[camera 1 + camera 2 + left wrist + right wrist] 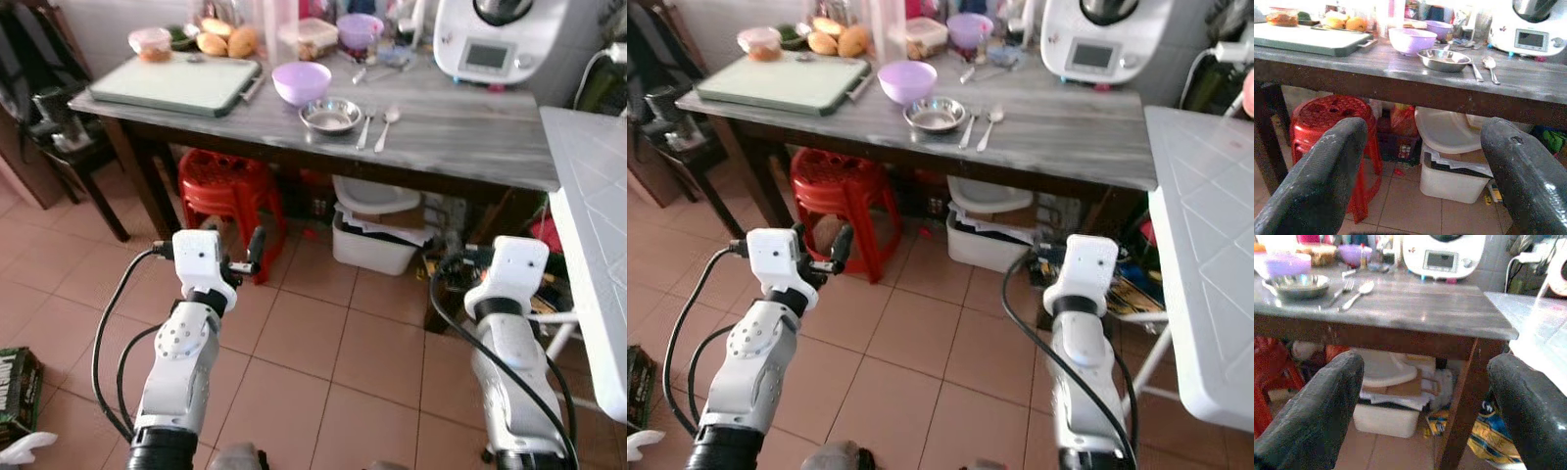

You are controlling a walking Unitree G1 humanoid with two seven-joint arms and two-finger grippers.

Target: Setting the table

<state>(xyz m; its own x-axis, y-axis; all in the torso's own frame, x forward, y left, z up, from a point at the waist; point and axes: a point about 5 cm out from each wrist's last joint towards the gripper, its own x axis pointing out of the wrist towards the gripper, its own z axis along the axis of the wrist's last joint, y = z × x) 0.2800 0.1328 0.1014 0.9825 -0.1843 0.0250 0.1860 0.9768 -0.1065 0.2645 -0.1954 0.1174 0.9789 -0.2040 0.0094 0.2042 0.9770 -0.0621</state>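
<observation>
Approaching the desk, both jaws stood wide and empty (a low reach risked striking its edge, scattering fork and spoon).

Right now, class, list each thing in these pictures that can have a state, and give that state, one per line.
Left gripper: jaws open, empty, short of the table.
Right gripper: jaws open, empty, short of the table.
Steel bowl: upright, empty.
Purple bowl: upright, behind the steel bowl.
Fork: lying flat beside the steel bowl.
Spoon: lying flat beside the fork.
Red stool: upright under the table.
</observation>
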